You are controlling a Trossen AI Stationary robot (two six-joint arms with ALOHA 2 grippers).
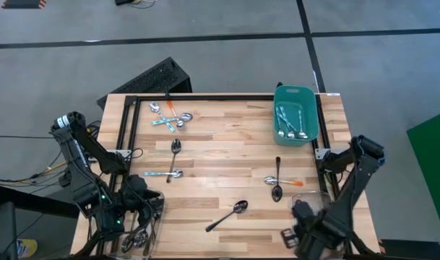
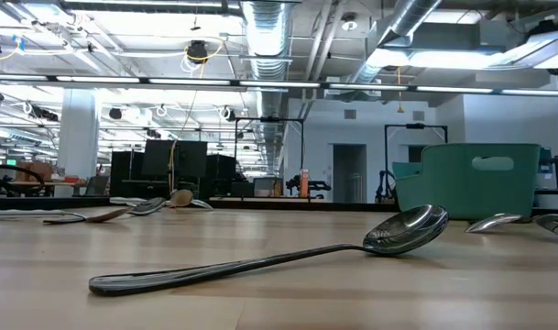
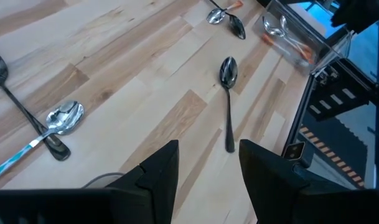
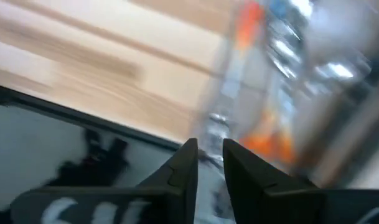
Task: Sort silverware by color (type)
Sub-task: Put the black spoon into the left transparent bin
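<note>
Spoons lie scattered on the wooden table (image 1: 227,155). A plain dark spoon (image 1: 230,214) lies nearest the front and also shows in the low view (image 2: 260,261) and the left wrist view (image 3: 228,93). A dark spoon and an orange-handled one (image 1: 277,182) lie crossed. A blue-handled spoon (image 3: 52,124) rests across another dark one. More spoons lie in a cluster (image 1: 169,115) near the far left corner. My left gripper (image 3: 208,171) is open and hovers at the near left, touching nothing. My right gripper (image 1: 298,227) is at the near right, over a clear bin (image 4: 270,93) that holds orange-handled spoons.
A teal tub (image 1: 295,115) with several spoons in it stands at the far right and shows in the low view as well (image 2: 471,179). A clear bin (image 1: 141,230) with dark spoons sits at the near left corner under my left arm. Black rails frame the table's edges.
</note>
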